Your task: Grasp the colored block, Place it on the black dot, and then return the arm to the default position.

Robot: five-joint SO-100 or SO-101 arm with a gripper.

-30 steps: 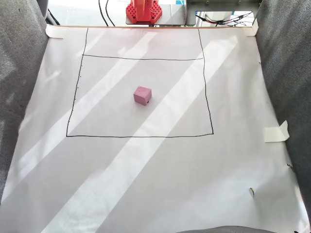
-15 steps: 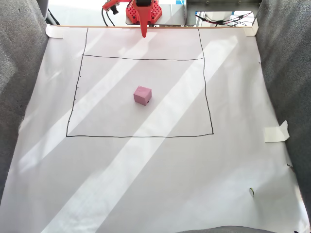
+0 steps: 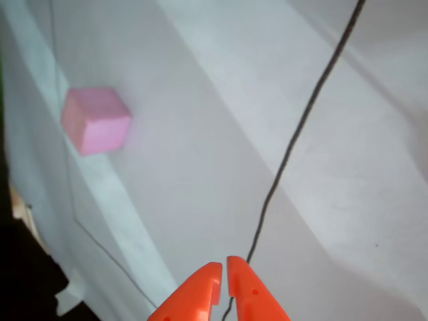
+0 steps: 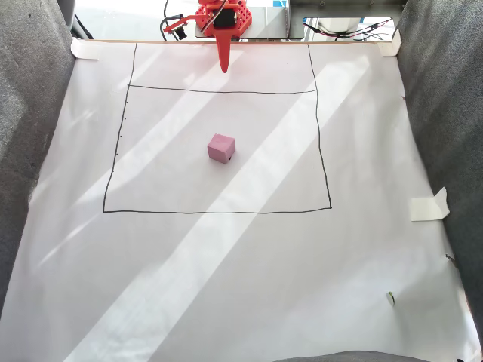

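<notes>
The orange gripper [image 3: 223,281] is showing its two fingertips nearly touching, clenched on nothing, at the bottom edge of the other view. In the fixed view the gripper [image 4: 223,66] is pointing down at the far edge of the white paper [image 4: 241,286] that is covering the tabletop, just above the far line of the drawn black rectangle [image 4: 319,143].

The pink block [image 4: 221,148] is sitting on the paper near the middle of that rectangle, well apart from the gripper and on its near side. In the other view the block [image 3: 95,120] is lying toward the upper left. A small black spot is showing at its near right bottom corner in the fixed view, but I cannot tell whether the block is resting on the dot or away from it. The scene is fitting either an arm heading out for the block or one drawing back from a block already set down.

If a grasp is what is coming, doing it well is calling for spreading the fingers wider than the block, centring over it, and closing on two opposite flat faces instead of across corners.

The block is looking roughly cubic, with no clear long axis. It is sitting flat, turned slightly so its edges are running a little askew to the drawn lines, one corner pointing toward the near side.
</notes>
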